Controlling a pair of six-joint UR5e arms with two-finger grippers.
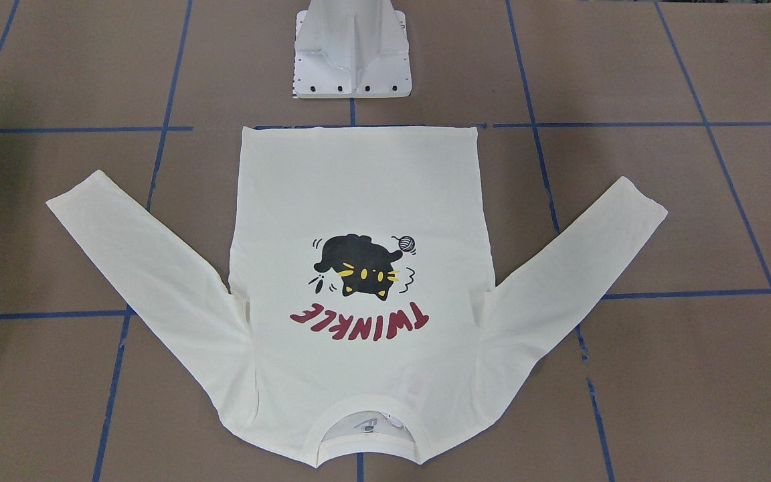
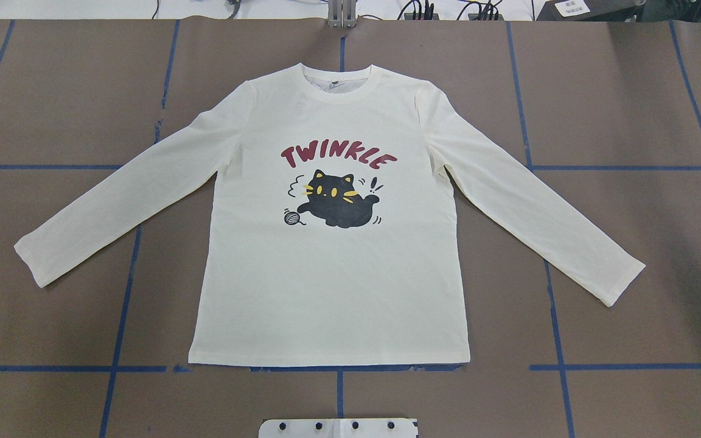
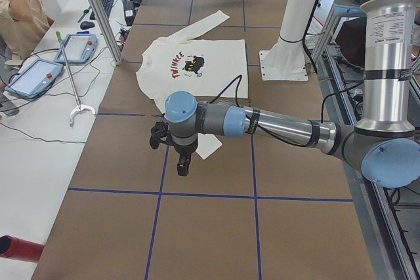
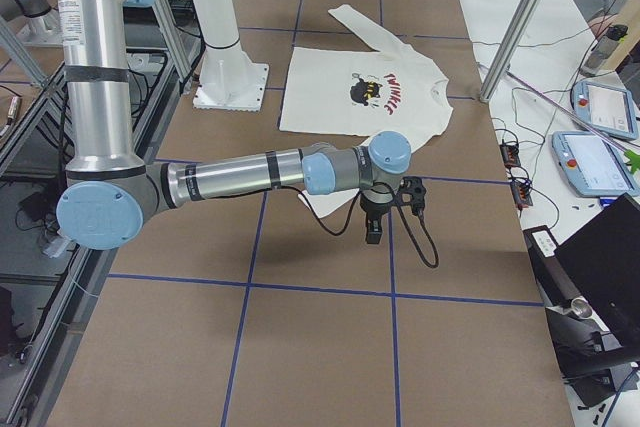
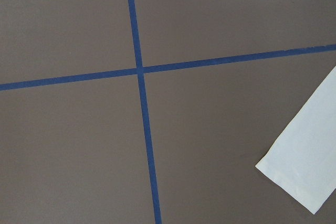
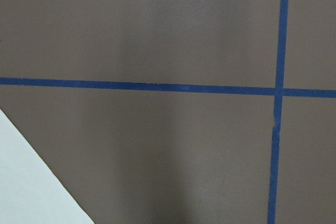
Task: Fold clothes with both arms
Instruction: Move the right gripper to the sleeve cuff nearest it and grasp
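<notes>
The cream-white long-sleeved T-shirt (image 2: 326, 286) lies flat and face up on the brown table, both sleeves spread out and down, the black cat and red "TWINKLE" print showing (image 1: 359, 201). My left gripper (image 3: 184, 166) hangs above the table just past the left sleeve's cuff (image 5: 307, 161). My right gripper (image 4: 373, 235) hangs above the table beside the right sleeve's end (image 6: 31, 182). Both grippers show only in the side views, and both are open. Neither wrist view shows fingers.
The white pedestal base (image 1: 352, 60) stands behind the shirt's hem. Blue tape lines (image 2: 125, 292) grid the table. A person (image 3: 23, 4) sits at a side desk with teach pendants (image 3: 33, 77). Metal frame posts (image 3: 98, 11) stand along the table's far edge.
</notes>
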